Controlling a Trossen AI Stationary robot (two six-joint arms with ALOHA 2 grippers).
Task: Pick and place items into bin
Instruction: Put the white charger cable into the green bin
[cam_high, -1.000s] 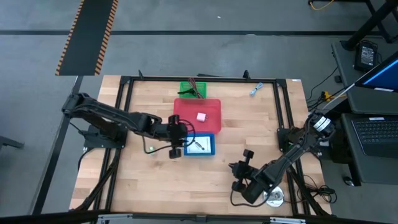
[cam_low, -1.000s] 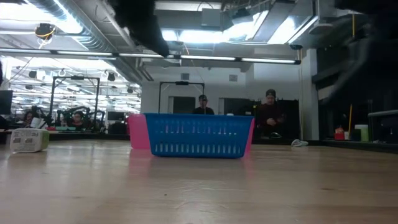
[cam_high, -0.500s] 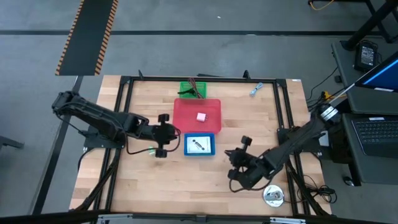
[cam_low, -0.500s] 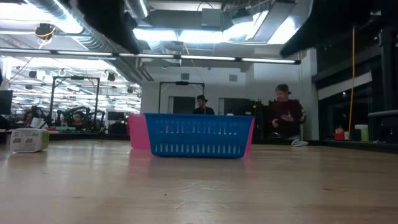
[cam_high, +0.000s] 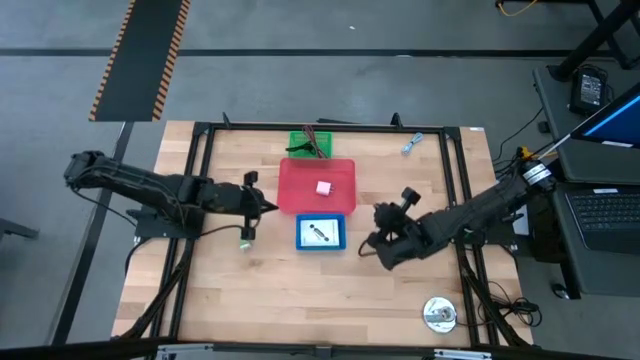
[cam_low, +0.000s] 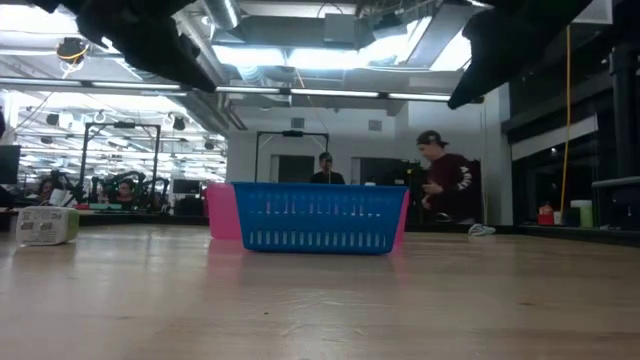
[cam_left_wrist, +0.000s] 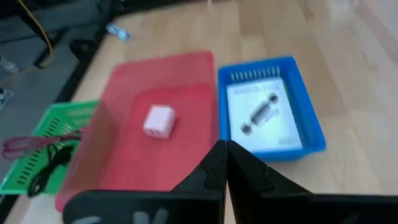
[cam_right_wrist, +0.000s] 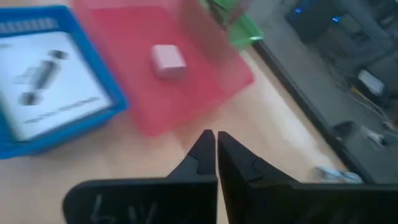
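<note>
a pale wood table (cam_high: 260, 300) in a black frame stands on a grey floor, and the low view looks across it into a lit workshop where a person in dark clothing (cam_low: 445, 187) stands behind the bins.

near edge, right: a round silver disc (cam_high: 438, 314) lies alone on the wood, well apart from everything else.

middle band: the left gripper (cam_high: 262, 207) reaches in from the left and sits just left of the red bin, its fingers pressed together and holding nothing. the right gripper (cam_high: 372, 243) comes in from the right, just right of the blue bin, its fingers likewise together and empty.

centre: a blue bin (cam_high: 321, 233) holds a white printed card (cam_high: 320, 234) lying flat on its floor. touching its far side is a larger red bin (cam_high: 340, 188) with a pink cube (cam_high: 324, 187) resting near its middle. in the low view the blue bin's slatted wall (cam_low: 320, 220) hides most of the red one.

farther back: a green bin (cam_high: 297, 141) touches the red bin's far edge and holds a dark red cord loop (cam_high: 312, 146); the left wrist view shows a dark cord beside it.

far right: a small blue-grey piece (cam_high: 411, 144) lies on the wood near the frame rail.
</note>
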